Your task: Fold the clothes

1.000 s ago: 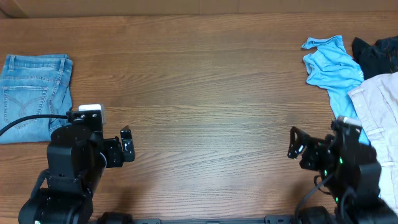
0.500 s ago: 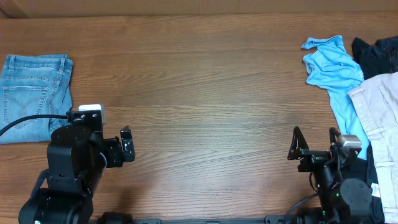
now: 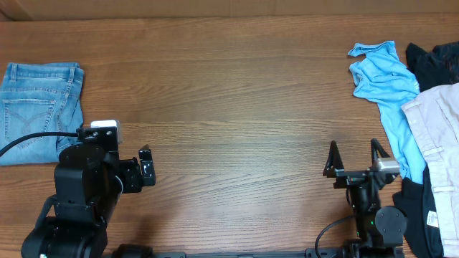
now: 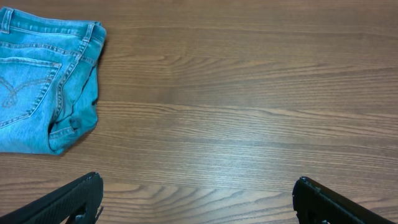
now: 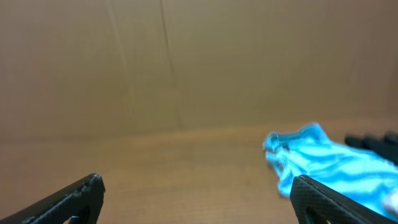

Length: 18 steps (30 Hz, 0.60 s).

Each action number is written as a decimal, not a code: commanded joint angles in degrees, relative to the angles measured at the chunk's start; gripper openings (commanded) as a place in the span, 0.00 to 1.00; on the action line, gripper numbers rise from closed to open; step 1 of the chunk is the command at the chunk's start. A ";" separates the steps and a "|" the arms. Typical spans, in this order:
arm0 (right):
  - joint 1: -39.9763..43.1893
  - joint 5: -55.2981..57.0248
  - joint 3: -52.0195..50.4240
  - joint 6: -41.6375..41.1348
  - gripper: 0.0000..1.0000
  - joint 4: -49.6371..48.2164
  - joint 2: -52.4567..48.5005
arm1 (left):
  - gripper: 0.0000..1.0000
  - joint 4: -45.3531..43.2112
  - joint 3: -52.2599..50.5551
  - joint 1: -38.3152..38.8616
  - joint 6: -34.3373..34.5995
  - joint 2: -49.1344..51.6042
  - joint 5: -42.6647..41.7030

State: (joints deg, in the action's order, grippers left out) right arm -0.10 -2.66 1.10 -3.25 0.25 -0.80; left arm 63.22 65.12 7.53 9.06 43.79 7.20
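Note:
The light-blue jeans (image 3: 37, 107) lie folded in a compact stack at the table's left edge, back pocket up; they also show in the left wrist view (image 4: 43, 93) at upper left. My left gripper (image 3: 146, 169) is open and empty, right of and below the jeans; its fingertips show at the bottom corners of the left wrist view (image 4: 198, 196). My right gripper (image 3: 351, 154) is open and empty near the front right, pointing away over the table; its fingers frame the right wrist view (image 5: 198, 193).
A bright-blue shirt (image 3: 384, 79) lies crumpled at the right, also in the right wrist view (image 5: 317, 155). A beige garment (image 3: 437, 122) and dark clothing (image 3: 434, 61) lie at the right edge. Bare wood table (image 3: 237, 107) spans the middle.
The right arm has moved slightly forward and down and turned level, its gripper now pointing away across the table. The left arm and the jeans have not moved.

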 commanded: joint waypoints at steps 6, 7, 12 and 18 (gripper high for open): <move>-0.55 -0.46 -0.66 3.06 1.00 4.35 0.66 | 1.00 0.00 -0.24 0.11 0.81 0.09 0.87; -0.55 -0.46 -0.66 3.08 1.00 4.35 0.66 | 1.00 -0.02 -0.24 0.11 0.81 0.09 0.87; -0.52 -0.46 -0.66 3.08 1.00 4.33 0.63 | 1.00 -0.02 -0.24 0.11 0.81 0.09 0.87; -0.52 -0.46 -0.66 3.08 1.00 4.35 0.63 | 1.00 -0.02 -0.24 0.11 0.81 0.09 0.85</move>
State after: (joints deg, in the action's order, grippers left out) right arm -0.40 -2.79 1.06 -0.47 4.95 -0.73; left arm 63.22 65.12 7.53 9.06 43.79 7.20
